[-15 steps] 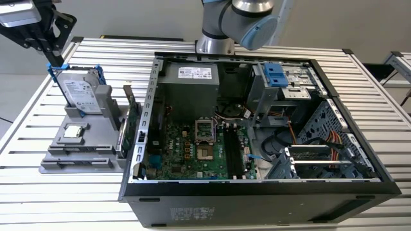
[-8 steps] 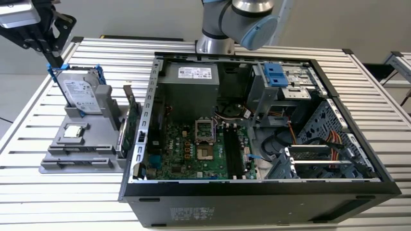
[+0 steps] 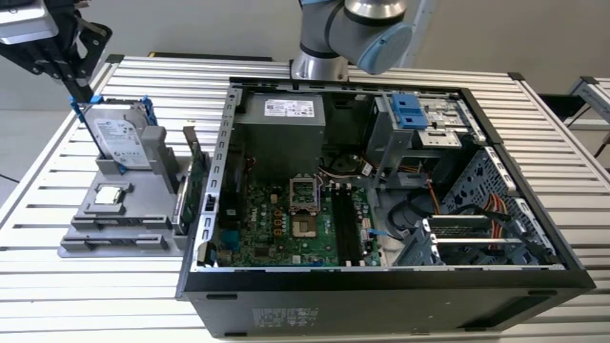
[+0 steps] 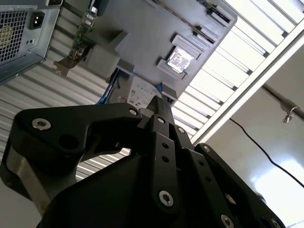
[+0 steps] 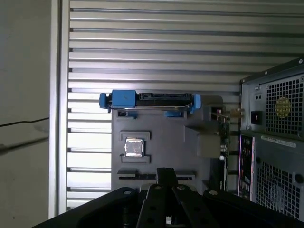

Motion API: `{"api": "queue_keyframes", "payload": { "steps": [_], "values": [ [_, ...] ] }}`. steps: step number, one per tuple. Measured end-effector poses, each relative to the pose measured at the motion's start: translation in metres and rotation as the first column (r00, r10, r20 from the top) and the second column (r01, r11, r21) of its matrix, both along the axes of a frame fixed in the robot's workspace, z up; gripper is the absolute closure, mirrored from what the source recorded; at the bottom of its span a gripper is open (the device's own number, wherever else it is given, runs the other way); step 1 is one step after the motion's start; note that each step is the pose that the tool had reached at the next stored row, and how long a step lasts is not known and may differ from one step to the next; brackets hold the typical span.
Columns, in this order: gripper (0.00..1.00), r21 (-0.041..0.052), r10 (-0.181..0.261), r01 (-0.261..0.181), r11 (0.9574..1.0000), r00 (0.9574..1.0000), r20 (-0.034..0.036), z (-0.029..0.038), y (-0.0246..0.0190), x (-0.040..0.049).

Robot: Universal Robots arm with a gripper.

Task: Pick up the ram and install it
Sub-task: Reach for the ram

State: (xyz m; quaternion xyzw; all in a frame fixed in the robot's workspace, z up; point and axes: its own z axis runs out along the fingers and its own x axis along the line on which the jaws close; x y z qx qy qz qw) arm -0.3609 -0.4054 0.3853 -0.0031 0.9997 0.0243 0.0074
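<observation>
A ribbed surface [image 3: 96, 300] of bright bare metal carries a case [image 3: 381, 311], matt black outside, dull grey sheet metal within. Beside it are a matt grey plastic holder [image 3: 124, 223], a silvery metal hard drive [image 3: 122, 143] with blue plastic clips [image 5: 123, 99], and the matt black hand [image 4: 159, 107].

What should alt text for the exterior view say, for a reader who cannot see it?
An open computer case lies on a slatted metal table, its green motherboard exposed. At the exterior view's left, the robot's black gripper hangs above a hard drive with blue clips standing in a grey holder.
</observation>
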Motion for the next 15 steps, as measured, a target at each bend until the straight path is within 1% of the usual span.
{"api": "queue_keyframes", "payload": {
  "steps": [6, 15],
  "values": [
    [1.00, 0.0000, 0.000, 0.000, 1.0000, 1.0000, 0.0001, -0.0001, -0.0032, 0.0000],
    [1.00, 0.0000, 0.000, 0.000, 1.0000, 1.0000, 0.0000, -0.0001, -0.0106, 0.0002]
  ]
}}
